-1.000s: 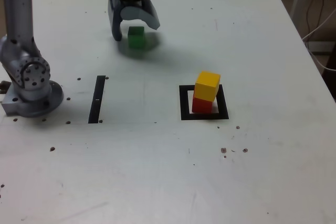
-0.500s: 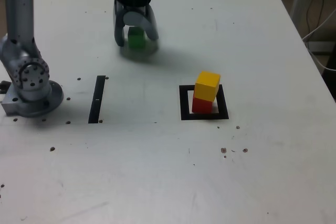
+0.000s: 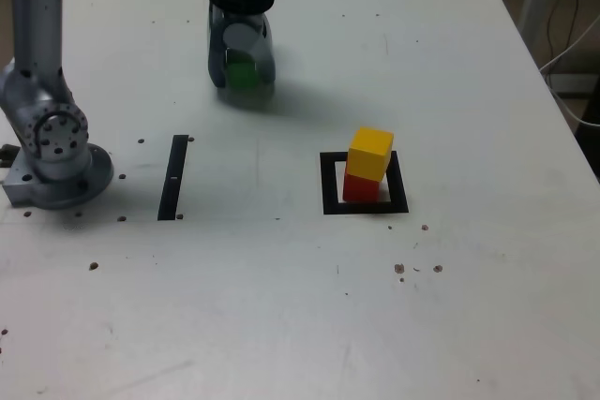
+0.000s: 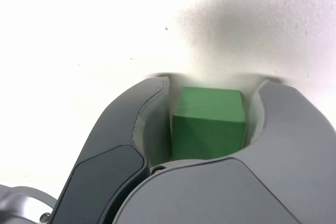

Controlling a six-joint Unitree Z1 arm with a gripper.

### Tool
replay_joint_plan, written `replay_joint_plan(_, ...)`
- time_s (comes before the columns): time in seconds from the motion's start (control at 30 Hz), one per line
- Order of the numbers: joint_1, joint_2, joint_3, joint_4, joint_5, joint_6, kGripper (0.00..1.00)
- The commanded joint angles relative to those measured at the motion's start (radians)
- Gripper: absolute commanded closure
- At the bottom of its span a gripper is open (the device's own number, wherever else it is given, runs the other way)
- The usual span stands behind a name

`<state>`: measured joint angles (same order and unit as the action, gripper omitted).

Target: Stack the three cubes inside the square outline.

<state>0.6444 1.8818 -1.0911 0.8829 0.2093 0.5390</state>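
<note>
Wrist view shows the claw clamped on the green cube, half hidden in the exterior view.

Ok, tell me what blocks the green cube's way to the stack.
Nothing visible does. The table is bare between the green cube, inside the pincer, and the yellow cube on the red cube.

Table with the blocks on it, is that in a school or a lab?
Probably a robot lab or workshop. A robot arm is bolted to a scuffed white table, black tape marks a square outline, and cables hang at the exterior view's right.
</note>
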Motion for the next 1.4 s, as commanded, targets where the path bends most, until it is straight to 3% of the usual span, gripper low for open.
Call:
replay_joint_plan(0.0, 0.003, 0.004, -0.004, 0.004, -0.013, 0.01, 0.85)
replay_joint_plan(0.13, 0.004, -0.005, -0.008, 0.018, -0.046, 0.035, 0.87)
replay_joint_plan(0.27, -0.018, -0.037, -0.017, 0.043, -0.104, 0.063, 0.87)
replay_joint_plan(0.37, -0.071, -0.086, -0.037, 0.074, -0.134, 0.059, 0.87)
replay_joint_plan(0.53, -0.195, -0.163, -0.092, 0.158, -0.151, -0.004, 0.89)
replay_joint_plan(0.73, -0.332, -0.184, -0.174, 0.278, -0.146, -0.124, 0.89)
replay_joint_plan(1.03, -0.585, -0.164, -0.379, 0.482, -0.089, -0.326, 0.89)
replay_joint_plan(1.37, -0.782, -0.081, -0.56, 0.554, -0.091, -0.435, 0.89)
